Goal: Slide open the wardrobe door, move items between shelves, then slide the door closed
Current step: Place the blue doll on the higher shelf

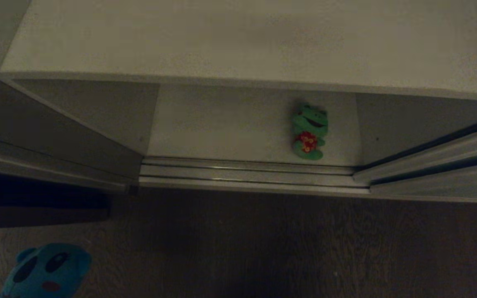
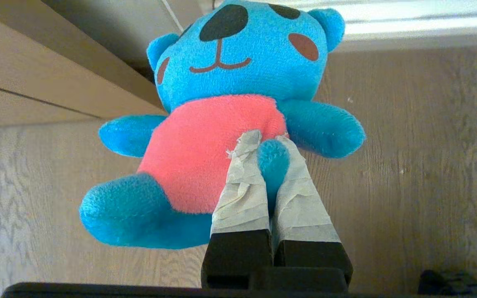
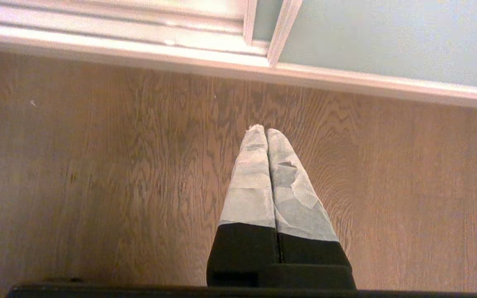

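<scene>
A teal-blue bear with a pink belly hangs over the wooden floor, one of its legs pinched in my left gripper, which is shut on it. Its head shows at the bottom left corner of the head view as the bear. A green frog lies on the lowest off-white shelf, near the right side of the opening. A wider shelf runs above it. My right gripper hangs shut and empty over the floor, close to the pale grey-green sliding door.
Metal sliding tracks run along the wardrobe's front edge. A dark panel stands at the left of the opening and pale-framed grey-green sliding doors at the right. Wooden floor spreads in front.
</scene>
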